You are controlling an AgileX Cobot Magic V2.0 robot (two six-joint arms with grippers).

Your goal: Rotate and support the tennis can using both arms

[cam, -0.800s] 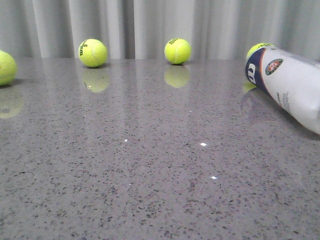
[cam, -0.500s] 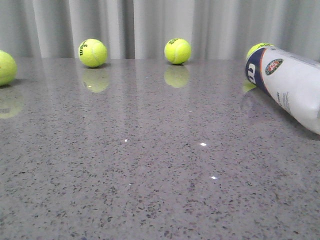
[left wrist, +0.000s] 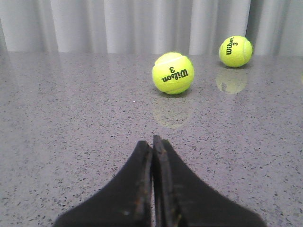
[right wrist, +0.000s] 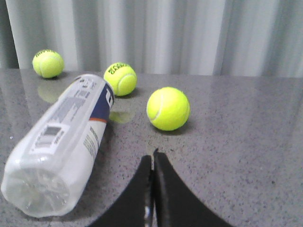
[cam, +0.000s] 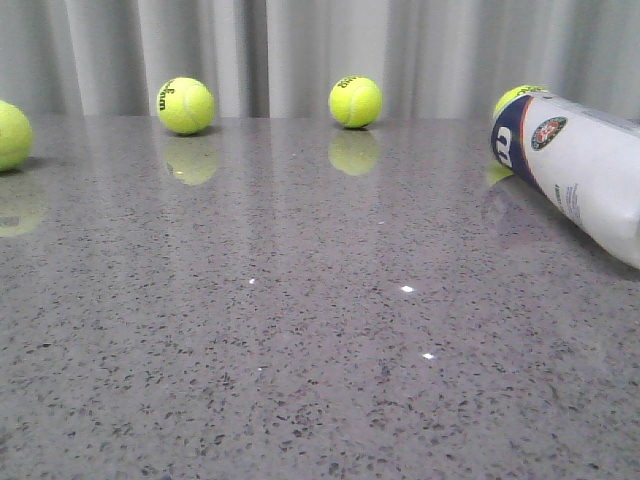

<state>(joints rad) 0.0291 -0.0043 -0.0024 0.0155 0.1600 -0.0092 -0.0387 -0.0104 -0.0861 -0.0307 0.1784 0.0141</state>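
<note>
- Tennis can [right wrist: 64,142], a tall white plastic cylinder with a navy panel, lies on its side on the grey speckled table [cam: 300,330]; a glancing push could roll it.
- Both black hands, left hand [left wrist: 152,142] and right hand [right wrist: 152,158], are clenched and empty; they must open first.
- A yellow-green tennis ball [right wrist: 168,108] sits near the can and could get knocked.

Lab-like setup, speckled grey tabletop [cam: 300,330], curtain backdrop [cam: 300,50]

Your tennis can [cam: 580,170] lies on its side at the worktop's right edge, partly out of frame: white body, navy W panel, orange stripe, round green badge. Clear end faces the right wrist camera.
</note>
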